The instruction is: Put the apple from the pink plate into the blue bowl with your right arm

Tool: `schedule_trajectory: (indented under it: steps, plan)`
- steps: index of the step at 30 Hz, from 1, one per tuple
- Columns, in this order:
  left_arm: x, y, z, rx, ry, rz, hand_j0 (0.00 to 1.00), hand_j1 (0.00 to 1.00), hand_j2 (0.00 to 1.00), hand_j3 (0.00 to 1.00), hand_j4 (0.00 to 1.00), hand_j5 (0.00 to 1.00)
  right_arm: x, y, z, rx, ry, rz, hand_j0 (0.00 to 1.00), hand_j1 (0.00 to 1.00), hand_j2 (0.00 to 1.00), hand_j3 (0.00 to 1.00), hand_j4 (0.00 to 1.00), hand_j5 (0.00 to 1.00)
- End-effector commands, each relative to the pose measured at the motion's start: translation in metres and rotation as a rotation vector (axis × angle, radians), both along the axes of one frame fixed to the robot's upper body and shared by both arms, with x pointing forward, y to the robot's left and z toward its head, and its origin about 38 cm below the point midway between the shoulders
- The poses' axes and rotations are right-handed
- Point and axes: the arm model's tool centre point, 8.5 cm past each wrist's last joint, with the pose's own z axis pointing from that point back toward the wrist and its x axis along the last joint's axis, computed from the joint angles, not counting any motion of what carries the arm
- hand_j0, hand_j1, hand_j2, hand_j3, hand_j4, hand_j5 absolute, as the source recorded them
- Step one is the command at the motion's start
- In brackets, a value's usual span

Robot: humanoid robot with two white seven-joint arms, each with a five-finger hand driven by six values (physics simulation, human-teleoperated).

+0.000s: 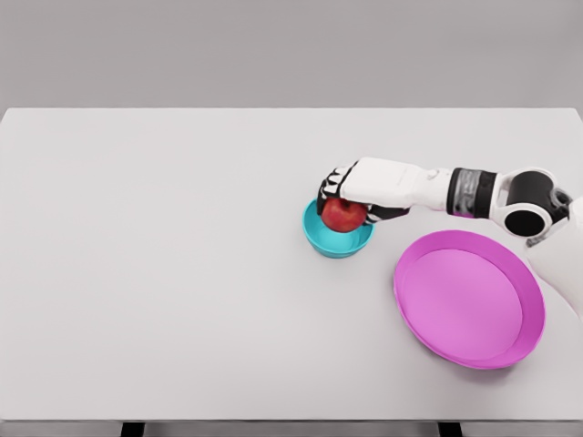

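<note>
A red apple (343, 216) sits over the opening of the small blue bowl (335, 242) near the table's middle. My right hand (344, 193) reaches in from the right and its fingers curl around the apple's top and far side. I cannot tell whether the apple rests on the bowl's bottom. The pink plate (469, 298) lies to the right of the bowl, toward the front, with nothing on it. My left arm does not show.
The white table (164, 273) spans the view, with its front edge at the bottom. My right forearm (465, 191) crosses above the far edge of the plate.
</note>
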Motion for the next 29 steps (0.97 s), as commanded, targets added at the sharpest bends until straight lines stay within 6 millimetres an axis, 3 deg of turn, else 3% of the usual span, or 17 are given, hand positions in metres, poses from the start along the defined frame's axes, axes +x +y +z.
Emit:
schedule_trajectory:
  steps: [1,7,10,11,13,14,18,20,29]
  plan:
    - [-0.001,0.0,0.0,0.0,0.002,0.0,1.0,1.0,1.0,1.0,1.0,1.0,0.0,0.001,-0.002,0.005,0.009,-0.001,1.0,1.0,1.0,1.0,1.0,1.0]
    - [-0.001,0.0,0.0,0.0,0.002,0.0,1.0,1.0,1.0,1.0,1.0,1.0,-0.001,0.003,-0.002,0.001,0.007,0.005,1.0,1.0,1.0,1.0,1.0,1.0]
    - [0.0,0.0,0.0,0.0,0.0,0.0,1.0,1.0,1.0,1.0,1.0,1.0,-0.003,0.004,0.02,0.009,-0.05,0.026,1.0,1.0,1.0,1.0,1.0,1.0]
    - [-0.001,0.0,0.0,0.0,0.002,0.0,1.0,1.0,1.0,1.0,1.0,1.0,-0.003,-0.009,0.044,0.036,-0.11,0.0,1.0,1.0,1.0,1.0,1.0,1.0]
    - [-0.001,0.0,0.0,0.0,0.002,0.0,1.0,1.0,1.0,1.0,1.0,1.0,0.002,-0.059,0.075,0.041,-0.18,-0.109,1.0,1.0,1.0,1.0,1.0,1.0]
    - [-0.001,0.0,0.0,0.0,0.002,0.0,1.0,1.0,1.0,1.0,1.0,1.0,0.0,-0.079,0.077,0.046,-0.18,-0.155,1.0,1.0,1.0,1.0,1.0,1.0]
    - [0.0,0.0,0.0,0.0,0.0,0.0,1.0,1.0,1.0,1.0,1.0,1.0,-0.02,-0.145,0.069,0.128,-0.179,-0.34,1.0,1.0,1.0,1.0,1.0,1.0]
    - [-0.001,0.0,0.0,0.0,0.002,-0.001,1.0,1.0,1.0,1.0,1.0,1.0,-0.018,-0.136,0.068,0.25,-0.196,-0.362,1.0,1.0,1.0,1.0,1.0,1.0]
    - [0.005,0.0,0.0,-0.001,-0.008,0.003,1.0,1.0,1.0,1.0,1.0,1.0,-0.025,-0.148,0.047,0.24,-0.149,-0.4,1.0,1.0,1.0,1.0,1.0,1.0]
